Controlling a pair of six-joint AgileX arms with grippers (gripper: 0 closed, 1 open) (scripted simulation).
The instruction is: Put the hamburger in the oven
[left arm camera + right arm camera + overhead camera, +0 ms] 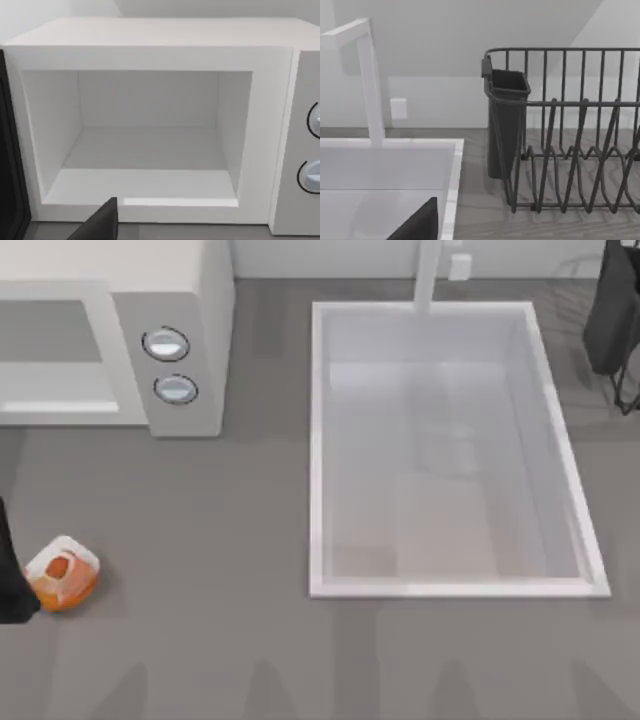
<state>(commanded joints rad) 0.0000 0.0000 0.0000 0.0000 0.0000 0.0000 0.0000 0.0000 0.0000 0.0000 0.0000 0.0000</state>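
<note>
The hamburger (62,574), an orange lump with a pale top and a red-orange spot, is near the table's left edge, in front of the oven. The black end of my left arm (8,580) is held above the table at the picture's border, clear of the hamburger. The white oven (190,300) stands at the back left with its two knobs (170,366) facing forward. In the left wrist view the oven's cavity (145,145) stands open and bare, with a dark piece of my left gripper (100,225) low in front. My right arm (615,315) is parked in front of the sink and dish rack.
A large white sink basin (320,440) with a tap (428,275) takes up the middle and right of the table. A dark wire dish rack (580,150) with a cutlery cup (505,120) stands beside it at the back right. The oven's dark door (9,150) hangs open.
</note>
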